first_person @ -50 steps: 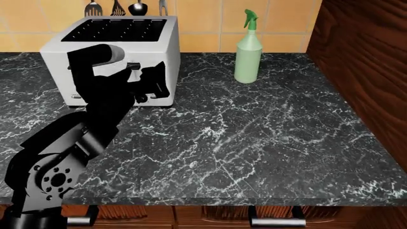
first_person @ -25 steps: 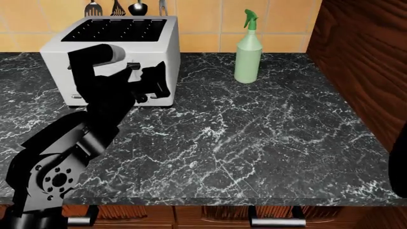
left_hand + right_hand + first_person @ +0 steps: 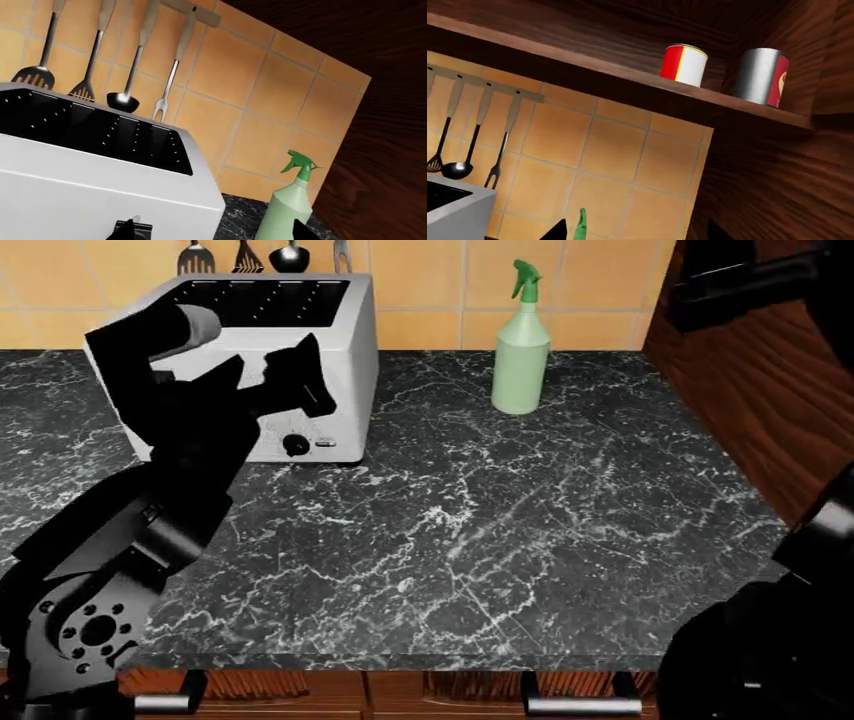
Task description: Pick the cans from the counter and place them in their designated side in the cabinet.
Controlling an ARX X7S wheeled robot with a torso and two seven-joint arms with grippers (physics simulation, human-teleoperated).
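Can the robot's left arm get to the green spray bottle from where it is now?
Probably yes. The left gripper hangs by the toaster, and only bare black counter lies between it and the spray bottle. Nothing stands in the way, though whether it stretches that far is a guess.

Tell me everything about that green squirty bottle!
The spray bottle is pale green and looks like plastic, with a darker green trigger nozzle on a thin neck above a rounded body. It stands upright on the black marble-look counter, near the back by the orange tiled wall, to the right of the white toaster and apart from it. Nothing touches it except the counter under it. The left wrist view also shows it beside the toaster.
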